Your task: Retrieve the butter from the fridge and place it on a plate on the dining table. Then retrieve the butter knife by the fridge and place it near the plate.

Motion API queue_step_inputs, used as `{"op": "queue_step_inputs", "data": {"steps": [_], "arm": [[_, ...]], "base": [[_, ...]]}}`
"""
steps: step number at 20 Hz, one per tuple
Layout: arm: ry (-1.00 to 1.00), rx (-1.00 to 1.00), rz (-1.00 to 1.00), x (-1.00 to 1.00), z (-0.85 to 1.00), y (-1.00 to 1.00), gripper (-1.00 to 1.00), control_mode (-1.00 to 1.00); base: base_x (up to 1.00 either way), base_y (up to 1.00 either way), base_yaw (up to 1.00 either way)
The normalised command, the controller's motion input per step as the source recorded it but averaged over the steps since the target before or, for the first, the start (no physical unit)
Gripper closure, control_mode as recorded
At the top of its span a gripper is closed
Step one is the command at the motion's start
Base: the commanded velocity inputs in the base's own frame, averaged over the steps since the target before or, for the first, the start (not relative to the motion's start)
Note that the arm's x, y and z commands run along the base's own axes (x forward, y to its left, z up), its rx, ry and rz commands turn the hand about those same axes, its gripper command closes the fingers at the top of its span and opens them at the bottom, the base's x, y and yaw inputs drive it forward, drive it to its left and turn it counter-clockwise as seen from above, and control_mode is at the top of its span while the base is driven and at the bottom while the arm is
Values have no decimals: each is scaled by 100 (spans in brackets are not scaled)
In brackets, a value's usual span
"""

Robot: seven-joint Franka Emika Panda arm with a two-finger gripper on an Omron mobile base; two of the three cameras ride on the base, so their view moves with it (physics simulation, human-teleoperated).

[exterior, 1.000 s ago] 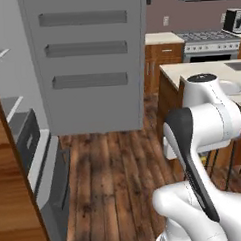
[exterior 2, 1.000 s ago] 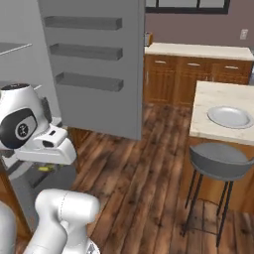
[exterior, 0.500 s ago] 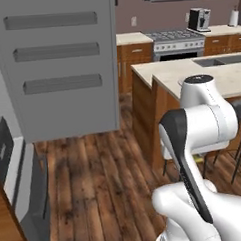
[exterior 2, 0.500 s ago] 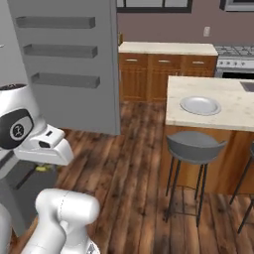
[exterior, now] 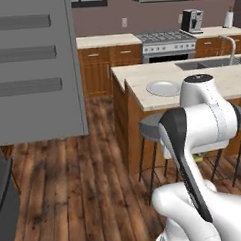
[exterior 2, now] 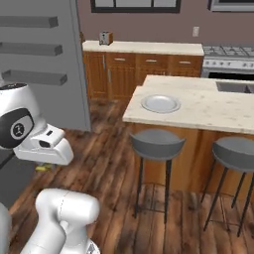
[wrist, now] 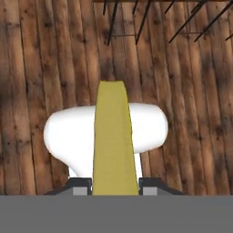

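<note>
The butter (wrist: 113, 136), a yellow-olive stick, stands up between my two dark fingertips in the hand view, and my gripper (wrist: 113, 185) is shut on it over the wooden floor. A small yellow end of the butter (exterior 2: 43, 167) pokes out under my hand in the right base view. The plate (exterior: 163, 87) (exterior 2: 160, 103) lies bare on the near corner of the dining table (exterior: 225, 82) (exterior 2: 218, 106), ahead and to the right of my arm. The fridge's open grey door (exterior: 30, 72) (exterior 2: 39, 64) stands at the left. The butter knife is out of view.
Two grey stools (exterior 2: 156, 144) (exterior 2: 238, 153) stand against the table's near side. Wall counters with a stove (exterior: 168, 40) and a coffee maker (exterior: 191, 21) run along the back. A sink (exterior: 202, 64) is set in the table's far part. Wooden floor (exterior: 89, 159) lies open between fridge and table.
The whole picture has swung as the base turns: the fridge has slid left, and the table and plate have come toward the middle. The butter stays in my grip.
</note>
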Motion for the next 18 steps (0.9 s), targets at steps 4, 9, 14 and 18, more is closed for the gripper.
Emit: {"op": "queue_step_inputs", "data": {"steps": [4,9,14,18], "arm": [[0,0,0,0,0,0,100,100],[0,0,0,0,0,0,100,100],[0,0,0,0,0,0,100,100],[0,0,0,0,0,0,100,100]], "base": [[26,-99,0],[37,-38,0],[57,0,0],[84,-1,-4]]}}
